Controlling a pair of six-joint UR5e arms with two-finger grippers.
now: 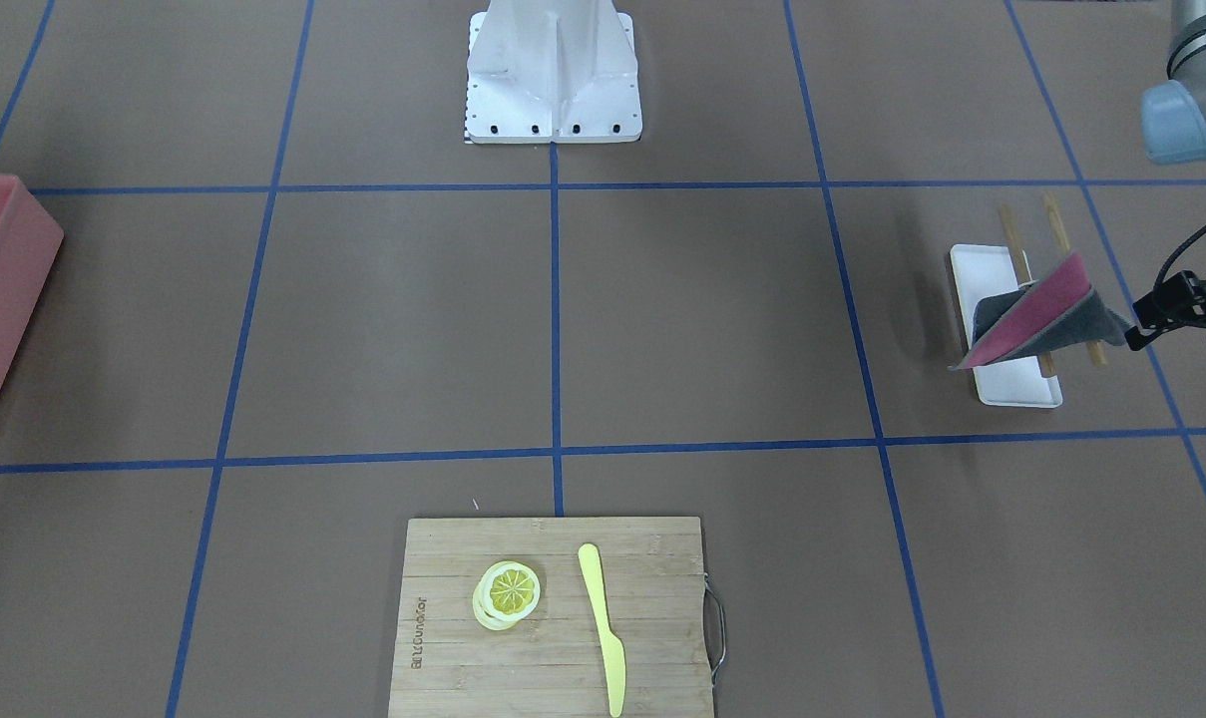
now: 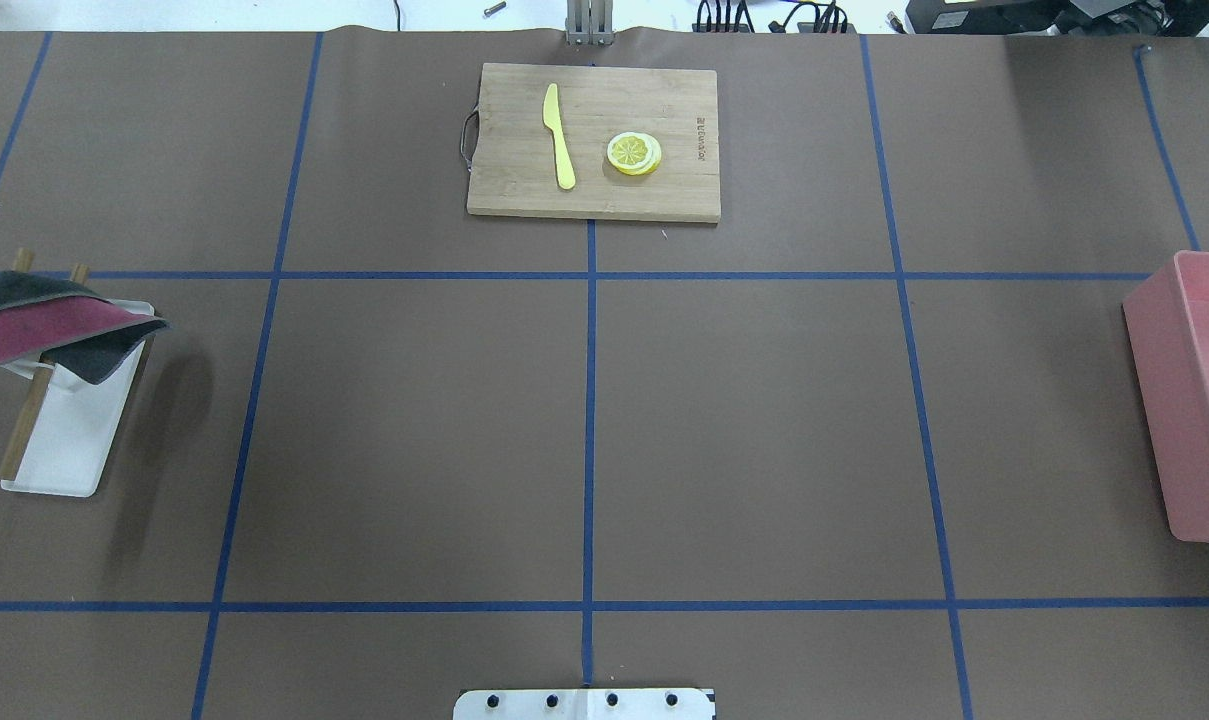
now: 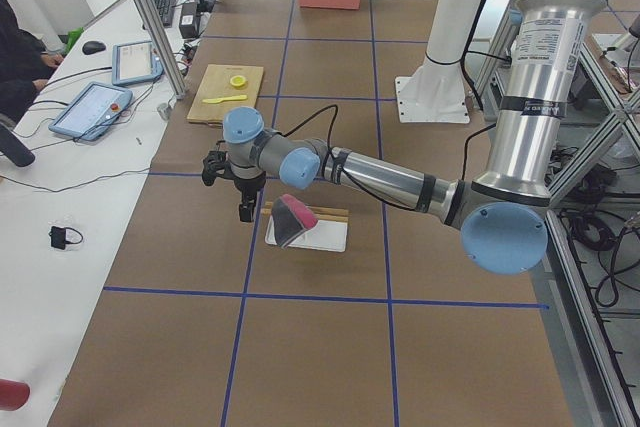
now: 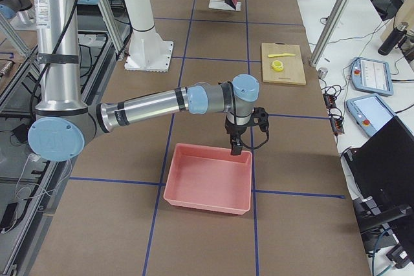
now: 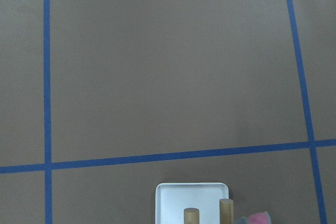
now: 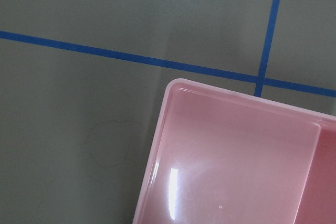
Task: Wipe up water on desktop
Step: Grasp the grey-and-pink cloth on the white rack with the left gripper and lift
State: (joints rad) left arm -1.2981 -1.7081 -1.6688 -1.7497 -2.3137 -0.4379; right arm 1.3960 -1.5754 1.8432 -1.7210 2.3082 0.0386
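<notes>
Progress: wiping not begun, by look of it.
- Soft two-sided grey-and-crimson cloth (image 1: pixel 1026 314) sits tent-like on two pale wooden rods (image 5: pixel 226 211) over small glossy white rectangular tray (image 2: pixel 64 450). All at robot's left end of flat matte brown worktop (image 1: pixel 712 319) with blue tape grid.
- Left gripper (image 3: pixel 245 209) just beside cloth, contact unclear. Finger spacing: cannot tell.
- Right gripper (image 4: pixel 235 148) above rim of shiny translucent pink plastic tub (image 4: pixel 206 206). Spacing: cannot tell.
- Faint curved outline (image 6: pixel 107 142) on worktop beside tub corner, possibly water.
- Left to do: take cloth, carry, wipe.
</notes>
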